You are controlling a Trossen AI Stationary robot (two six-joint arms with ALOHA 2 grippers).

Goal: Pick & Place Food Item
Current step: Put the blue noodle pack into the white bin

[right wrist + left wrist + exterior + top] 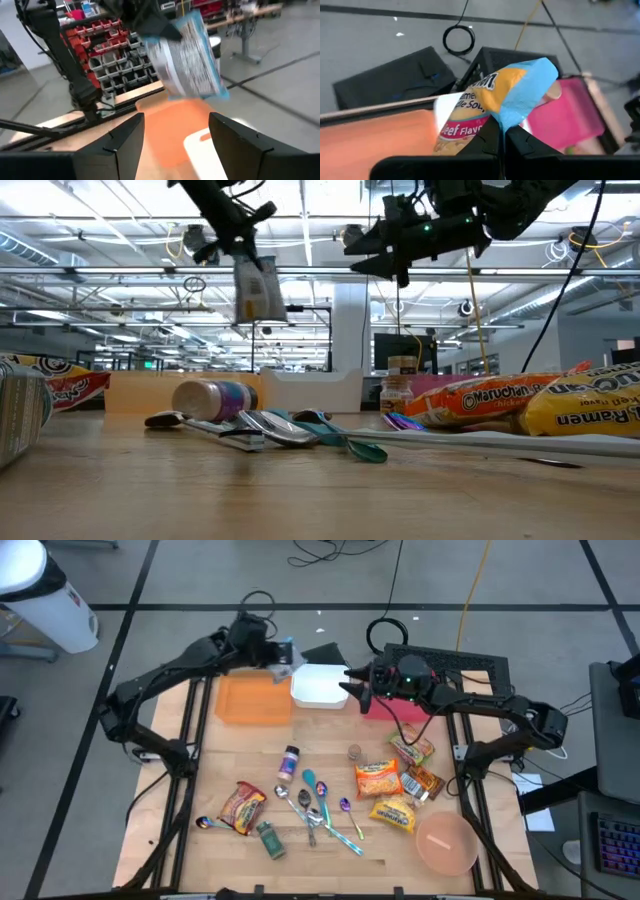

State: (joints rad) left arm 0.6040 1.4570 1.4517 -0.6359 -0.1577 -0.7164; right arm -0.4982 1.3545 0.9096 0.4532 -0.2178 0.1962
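Note:
A ramen packet (485, 100), yellow with a blue end, hangs in the air with my left gripper (502, 142) shut on it. In the high view the packet (283, 658) is over the far right corner of the orange tray (252, 700), beside the white container (320, 686). In the low view it (258, 290) dangles well above the table. My right gripper (175, 135) stands open and level near the white container (210, 147), its fingers pointing at the packet (187, 55), and holds nothing. A pink container (395, 712) sits under the right arm. My left gripper pinches the packet's blue sealed end (512, 117) between its two fingers. The fingers slant downward from the table's left. The packet is lifted clear and hangs below the fingers, tilted.
On the near half of the table lie more ramen packets (378, 778), a snack bag (243, 806), several spoons (315, 802), a spice jar (289, 762), a small green tin (270, 838) and a pink bowl (446, 843). A black keyboard (455, 664) lies at the far right.

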